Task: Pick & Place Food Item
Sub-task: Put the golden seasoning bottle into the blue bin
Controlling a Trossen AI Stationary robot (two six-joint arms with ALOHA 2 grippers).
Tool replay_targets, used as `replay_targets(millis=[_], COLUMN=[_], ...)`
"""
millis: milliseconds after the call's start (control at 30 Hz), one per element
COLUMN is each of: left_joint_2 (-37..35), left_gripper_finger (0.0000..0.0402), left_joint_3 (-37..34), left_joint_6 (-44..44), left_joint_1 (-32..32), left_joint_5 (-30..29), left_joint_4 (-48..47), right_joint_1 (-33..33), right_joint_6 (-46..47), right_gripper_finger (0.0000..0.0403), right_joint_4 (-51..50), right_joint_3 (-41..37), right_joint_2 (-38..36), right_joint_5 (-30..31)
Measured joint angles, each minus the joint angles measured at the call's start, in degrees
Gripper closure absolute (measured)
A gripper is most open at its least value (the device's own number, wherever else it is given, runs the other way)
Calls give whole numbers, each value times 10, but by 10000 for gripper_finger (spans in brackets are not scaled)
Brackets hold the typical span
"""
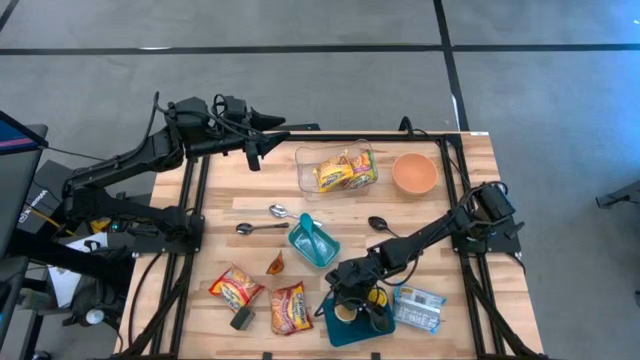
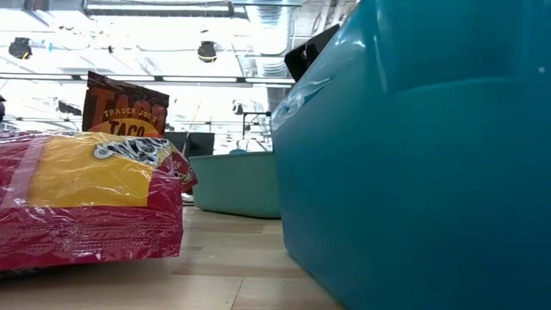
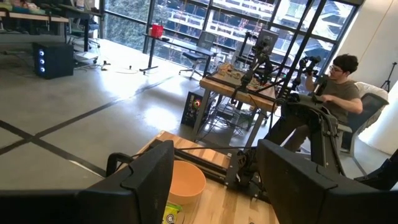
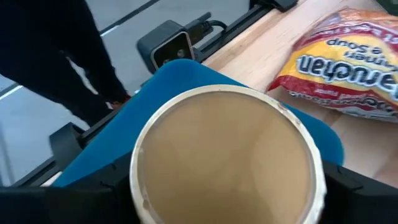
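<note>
My right gripper (image 1: 352,312) sits low at the table's (image 1: 470,210) near edge, fingers clamped on a round cup (image 4: 227,155) over the dark teal tray (image 1: 345,330); little room there, with a silver packet (image 1: 418,308) just beside. I count four ramen packs: two (image 1: 290,308) loose near the front edge (image 1: 235,287), two in the clear bin (image 1: 340,170). Four spoons (image 1: 278,211), one orange bowl (image 1: 414,172), one light teal container (image 1: 314,242). My left gripper (image 1: 258,152) hangs at the far edge, arm folded back, fingers apart and empty.
</note>
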Motion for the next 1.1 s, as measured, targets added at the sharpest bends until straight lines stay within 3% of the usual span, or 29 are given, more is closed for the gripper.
replay_targets(millis=[200,1100], left_joint_2=[0,0], left_gripper_finger=[176,179], left_joint_3=[0,0], left_joint_6=[0,0], left_joint_1=[0,0], left_joint_5=[0,0], left_joint_4=[0,0], right_joint_1=[6,8], right_joint_6=[1,41], right_gripper_finger=[112,112], right_joint_4=[2,7], right_joint_3=[1,0], right_joint_2=[-1,-1], right_joint_5=[46,45])
